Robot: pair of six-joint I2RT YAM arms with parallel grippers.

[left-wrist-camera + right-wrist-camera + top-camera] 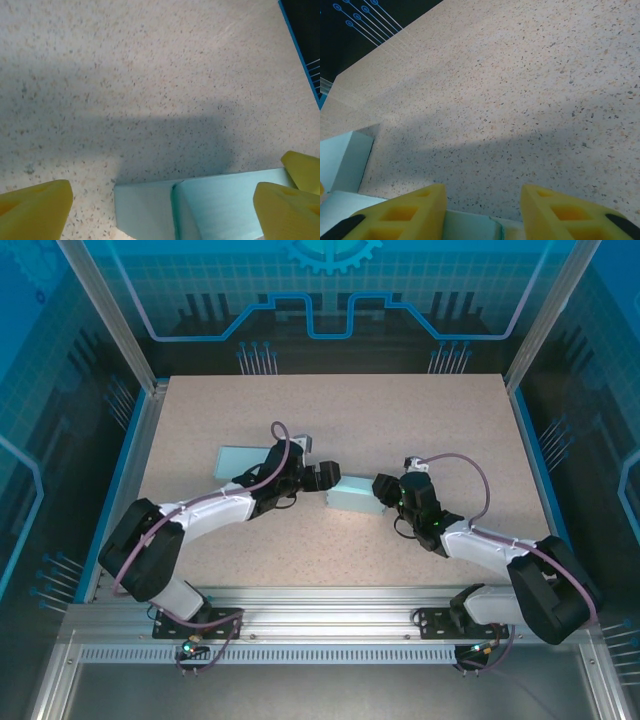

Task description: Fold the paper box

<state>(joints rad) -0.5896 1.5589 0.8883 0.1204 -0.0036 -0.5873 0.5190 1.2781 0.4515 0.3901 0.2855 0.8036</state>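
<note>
A paper box (352, 496) lies mid-frame. The left gripper (162, 195) straddles it, spread wide. The right gripper (482, 192), part open at its right end, is not holding it.

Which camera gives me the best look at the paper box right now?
Top external: it shows nearly the whole paper box from above. Left wrist shows one end of it; right wrist catches just edges.

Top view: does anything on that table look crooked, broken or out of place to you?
Nothing looks torn or spilled. The paper box sits skewed to the edges of the table, and a second pale box lies apart from it, beyond the left arm.
</note>
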